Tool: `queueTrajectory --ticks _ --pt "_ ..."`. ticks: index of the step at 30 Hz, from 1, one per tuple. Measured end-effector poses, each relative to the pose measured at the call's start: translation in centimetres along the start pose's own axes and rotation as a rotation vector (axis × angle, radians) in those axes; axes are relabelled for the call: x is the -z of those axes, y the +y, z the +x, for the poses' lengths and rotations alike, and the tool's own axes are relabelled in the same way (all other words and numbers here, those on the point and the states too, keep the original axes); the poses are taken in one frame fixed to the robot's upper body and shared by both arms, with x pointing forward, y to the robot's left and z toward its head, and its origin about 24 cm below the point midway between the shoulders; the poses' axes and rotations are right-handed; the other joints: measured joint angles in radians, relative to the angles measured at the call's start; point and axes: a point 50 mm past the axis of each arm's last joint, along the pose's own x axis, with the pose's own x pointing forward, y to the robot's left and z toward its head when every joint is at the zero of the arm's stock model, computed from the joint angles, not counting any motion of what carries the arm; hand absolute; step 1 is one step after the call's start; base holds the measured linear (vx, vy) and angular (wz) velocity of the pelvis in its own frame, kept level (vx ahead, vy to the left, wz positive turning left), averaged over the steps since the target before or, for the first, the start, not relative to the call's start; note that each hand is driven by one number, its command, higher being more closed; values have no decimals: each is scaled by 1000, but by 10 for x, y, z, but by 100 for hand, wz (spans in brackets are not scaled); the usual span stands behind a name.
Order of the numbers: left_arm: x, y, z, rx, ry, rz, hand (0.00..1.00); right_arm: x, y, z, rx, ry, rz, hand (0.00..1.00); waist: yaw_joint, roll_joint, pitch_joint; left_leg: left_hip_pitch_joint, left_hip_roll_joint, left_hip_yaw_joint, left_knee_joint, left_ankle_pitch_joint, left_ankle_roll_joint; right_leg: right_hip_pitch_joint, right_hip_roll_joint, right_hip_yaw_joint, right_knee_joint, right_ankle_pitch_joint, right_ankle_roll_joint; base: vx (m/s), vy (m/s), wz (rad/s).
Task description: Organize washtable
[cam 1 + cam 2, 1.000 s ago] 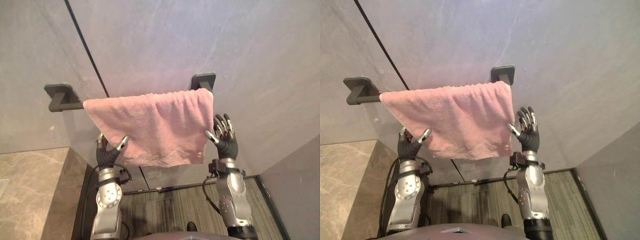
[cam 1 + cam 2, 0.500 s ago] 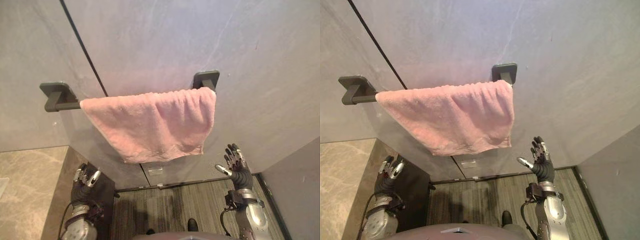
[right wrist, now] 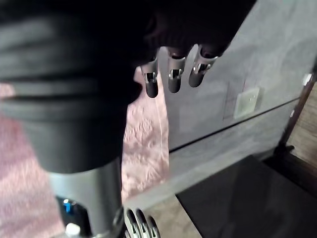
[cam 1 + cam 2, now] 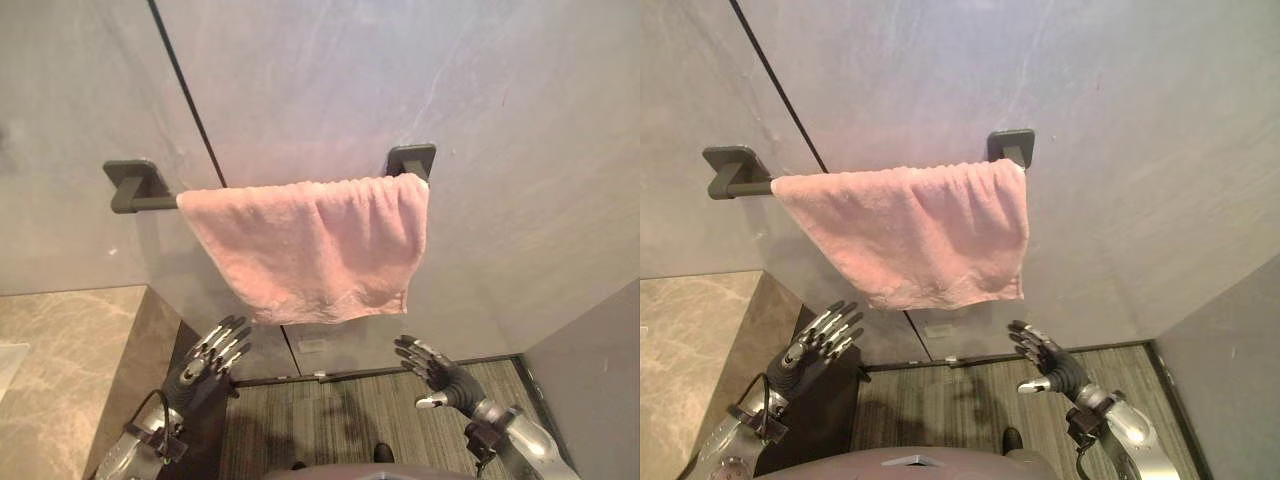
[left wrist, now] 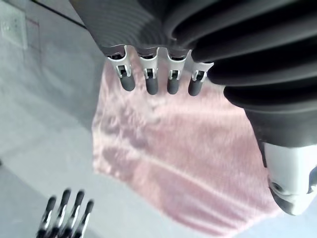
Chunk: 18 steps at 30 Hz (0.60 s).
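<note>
A pink towel [image 4: 318, 244] hangs over a dark grey wall rail [image 4: 140, 190] between two brackets, its lower edge slanting and bunched toward the right bracket [image 4: 412, 160]. My left hand [image 4: 208, 356] is below the towel's left corner, fingers straight and spread, holding nothing. Well below the towel's right corner is my right hand [image 4: 432, 366], also open, palm facing away. Neither hand touches the towel. In the left wrist view the towel [image 5: 188, 163] shows past my straight fingers [image 5: 148, 82].
A marble washtable top [image 4: 50, 370] lies at the lower left, with a dark cabinet side [image 4: 190, 400] beneath it. The grey wall has a dark vertical seam [image 4: 190, 90] and a small wall socket [image 4: 311, 345]. Striped flooring [image 4: 340, 420] runs below.
Both hands have dropped away from the towel's lower corners, the left hand with fingers spread. The towel hangs freely. The camera has shifted slightly.
</note>
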Motion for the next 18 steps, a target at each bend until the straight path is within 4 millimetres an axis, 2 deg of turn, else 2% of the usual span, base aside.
queueTrajectory --ticks 5,6,11,14,18 --pt "-8 -21 18 245 82 -14 0 -14 8 24 -134 6 -88 0 4 -5 -18 0 0 2 2 3 -2 1 1 6 -2 10 -2 -1 0 -1" --pt "-8 -28 28 312 103 -24 0 -21 12 37 -172 -11 -115 0 4 -5 -19 2 0 5 3 4 -3 2 1 10 -3 14 -3 -9 2 -6" --pt "-14 -49 58 488 110 -34 0 -37 34 69 -269 -68 -146 0 4 -5 -19 11 0 11 6 5 -4 9 4 21 -7 20 -5 -10 1 -6" --pt "-25 -57 76 543 52 -32 0 -42 48 89 -298 -105 -133 0 2 -7 -20 14 0 13 14 5 -3 18 4 25 -13 24 -6 -2 0 -1" --pt "-29 -59 97 515 -47 -45 0 -50 53 109 -255 -146 -110 0 4 -7 -20 14 0 13 16 5 -4 19 4 26 -15 27 -7 0 0 0"
